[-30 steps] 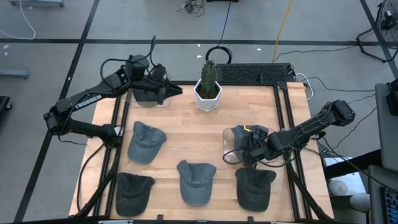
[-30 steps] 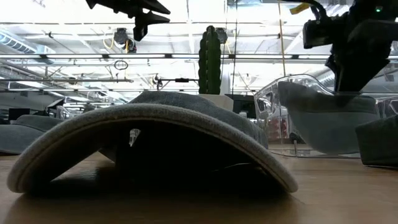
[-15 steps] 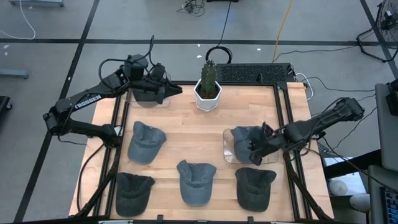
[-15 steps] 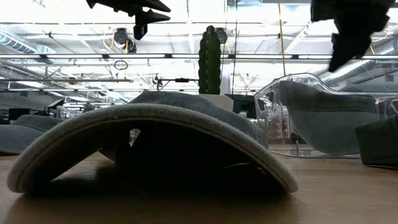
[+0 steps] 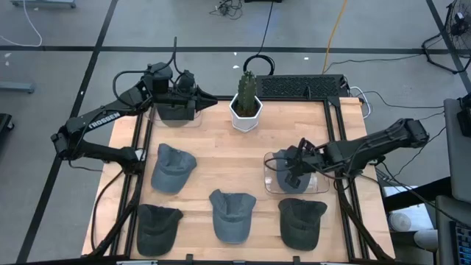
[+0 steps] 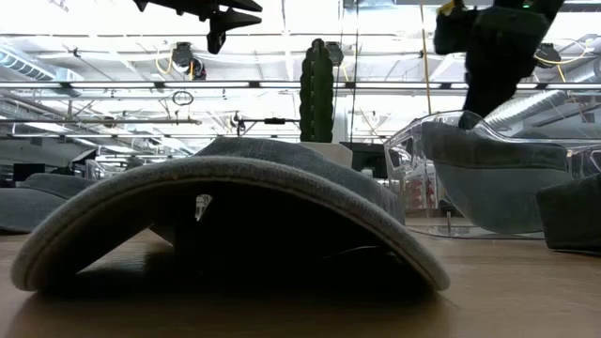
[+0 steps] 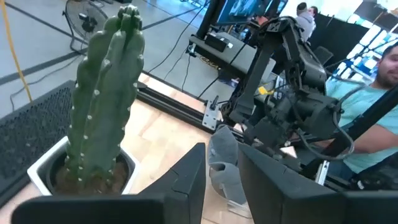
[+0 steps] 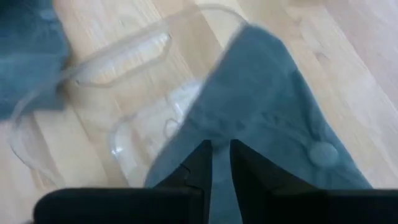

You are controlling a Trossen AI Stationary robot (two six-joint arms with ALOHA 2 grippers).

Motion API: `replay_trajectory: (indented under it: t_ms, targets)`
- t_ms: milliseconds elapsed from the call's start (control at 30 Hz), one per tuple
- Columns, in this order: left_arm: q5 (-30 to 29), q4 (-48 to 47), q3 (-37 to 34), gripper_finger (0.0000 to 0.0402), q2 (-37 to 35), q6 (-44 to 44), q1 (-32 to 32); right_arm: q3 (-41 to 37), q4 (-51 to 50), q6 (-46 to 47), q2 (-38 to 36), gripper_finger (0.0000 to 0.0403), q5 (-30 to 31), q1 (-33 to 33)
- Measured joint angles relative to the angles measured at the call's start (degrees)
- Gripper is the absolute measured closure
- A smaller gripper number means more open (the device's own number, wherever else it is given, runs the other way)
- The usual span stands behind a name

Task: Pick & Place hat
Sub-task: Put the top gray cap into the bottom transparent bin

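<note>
Right gripper (image 5: 293, 171) hovering over grey cloth cap (image 8: 267, 118) in clear plastic bin (image 5: 271, 182), fingers narrowly parted, holding nothing. Could snag fabric, dragging cap out. Left gripper (image 5: 208, 102) parked, narrowly parted, empty.

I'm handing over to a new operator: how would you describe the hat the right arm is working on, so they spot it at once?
Start at the potted cactus at the table's far edge, then look toward the right side, where a clear tray lies on the wood. The hat sits in that tray, under the right gripper. It is the only hat on this side in a tray; the others lie bare on the wood.
</note>
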Motion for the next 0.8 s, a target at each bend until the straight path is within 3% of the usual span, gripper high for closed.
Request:
replay_trajectory:
  t_ms: [300,600,800]
  targets:
    - [0.7,0.0,0.0,0.03,0.0,0.4,-0.9,0.0,2.3,1.2,5.0,0.0383,-2.3,-1.8]
    - [5.8,-0.4,0.0,0.03,0.0,-0.2,-0.9,1.6,-4.2,9.0,-4.4,0.0398,-3.2,-1.9]
    - [5.1,-0.4,0.0,0.03,0.0,2.1,-0.9,1.5,-8.4,10.9,-4.2,0.0402,-3.4,-1.9]
